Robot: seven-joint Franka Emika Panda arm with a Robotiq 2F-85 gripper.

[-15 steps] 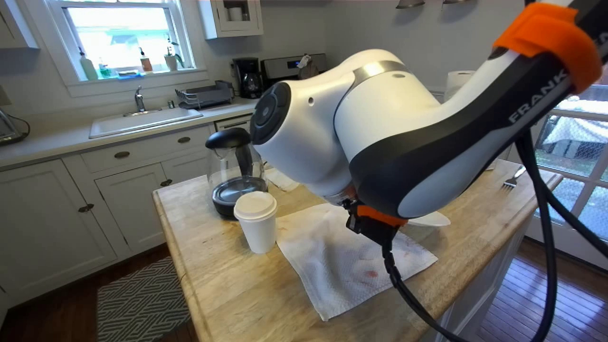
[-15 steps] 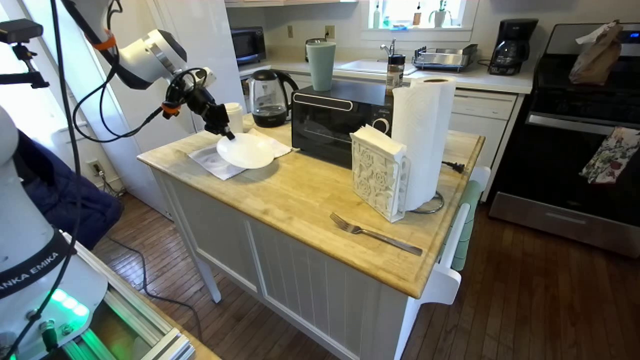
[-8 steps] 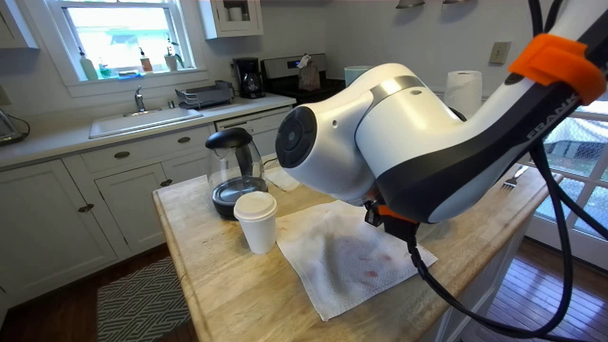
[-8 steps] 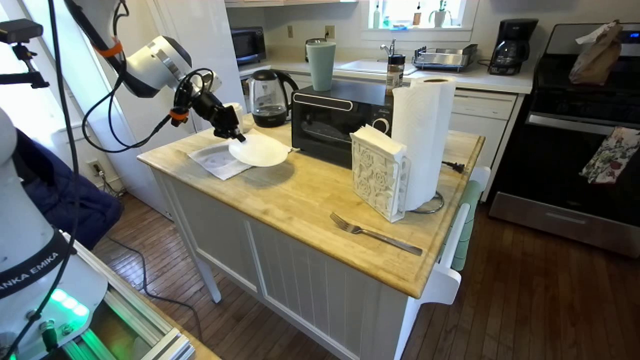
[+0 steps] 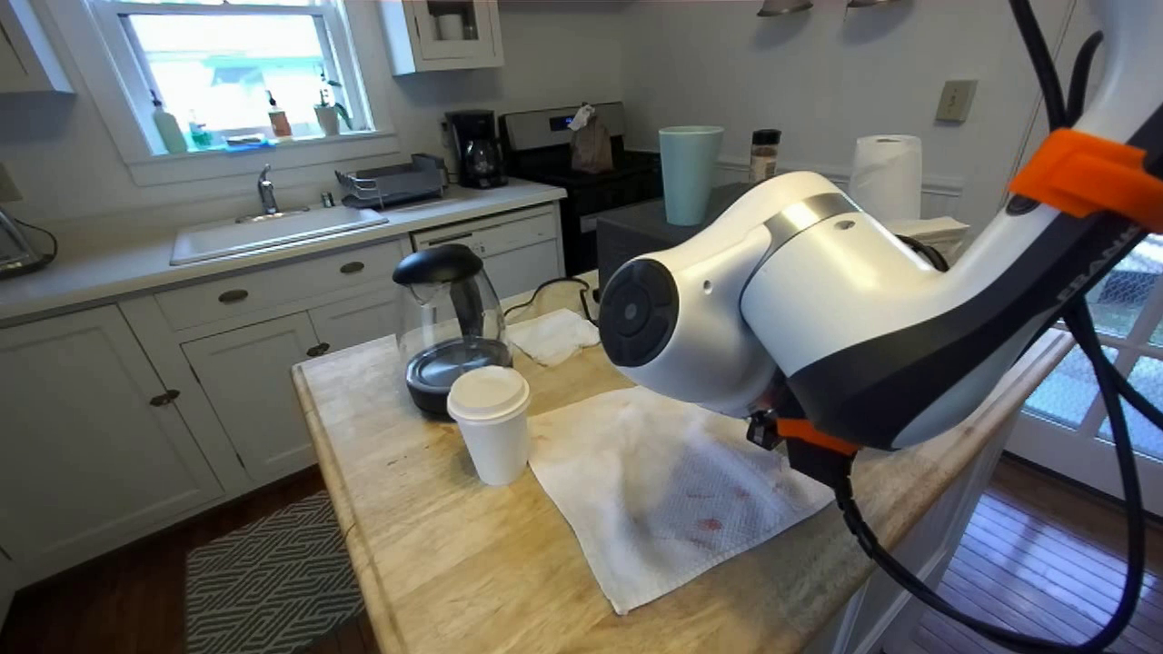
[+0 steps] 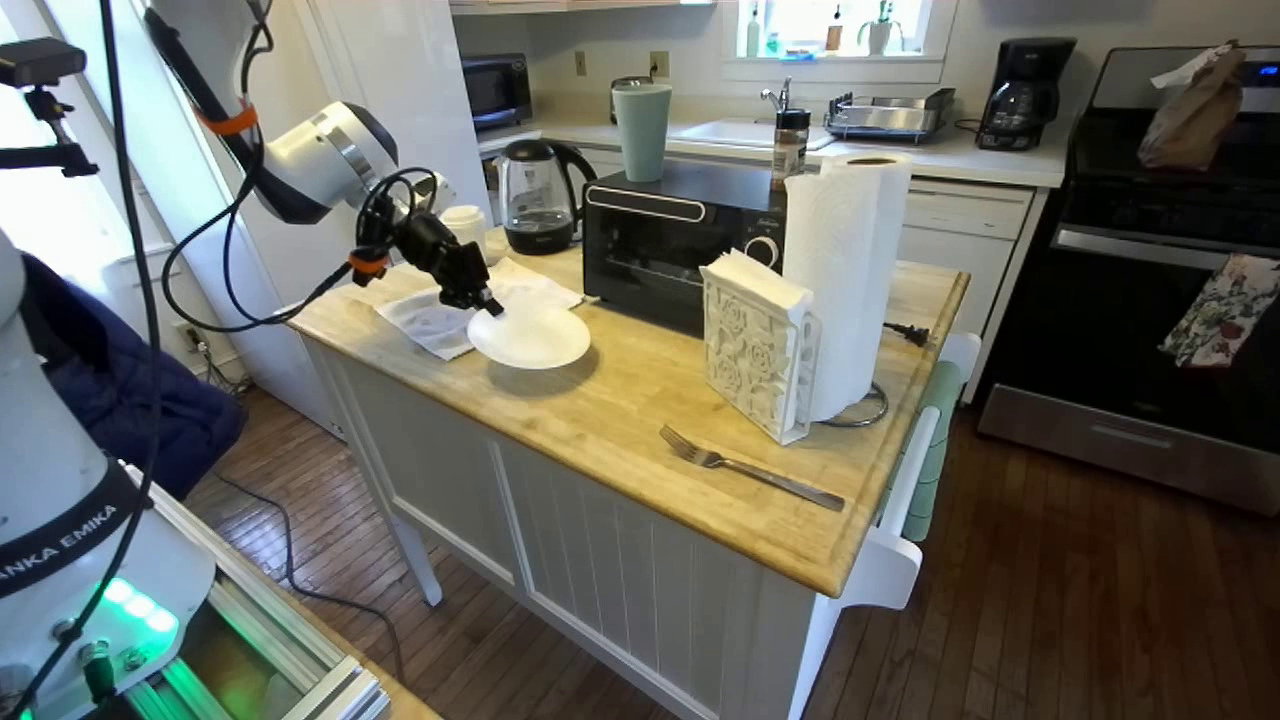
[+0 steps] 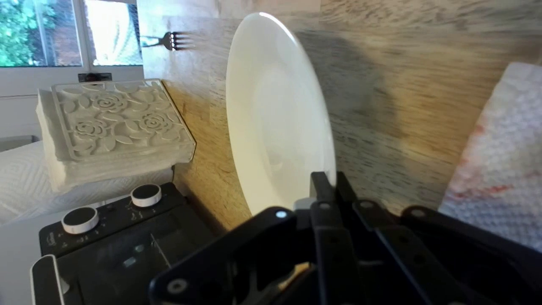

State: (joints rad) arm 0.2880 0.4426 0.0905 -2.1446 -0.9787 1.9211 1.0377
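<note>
The plate (image 7: 275, 110) I'm watching is white, smooth and round, with a shallow hollow and a glossy rim that catches the light. It hangs, tilted in the wrist view, over the wooden tabletop (image 6: 610, 420), its soft shadow lying on the streaky grain beneath. Near it a square paper towel (image 5: 672, 509) is spread out, dimpled, slightly rumpled and marked with reddish smears.

The jaws are pinched nearly together, with only the thin edge of the plate between them, one black tip on each face.

In an exterior view the bulky white arm (image 5: 836, 282) blocks both jaws and plate from sight. Near the plate sits a boxy black toaster oven (image 6: 640, 250) with a glass front, carrying a tapered pale green cup (image 6: 643, 130) and a spice jar (image 6: 790, 150) with a dark lid. Past it stand a napkin holder (image 6: 752, 345) embossed with roses and, touching or just behind it, a tall paper roll (image 6: 850, 290). A metal fork (image 6: 750, 467) lies well apart from the plate, towards the corner. On the other side a glass kettle (image 6: 540, 200) with a black handle stands near a white lidded paper cup (image 5: 495, 436).
</note>
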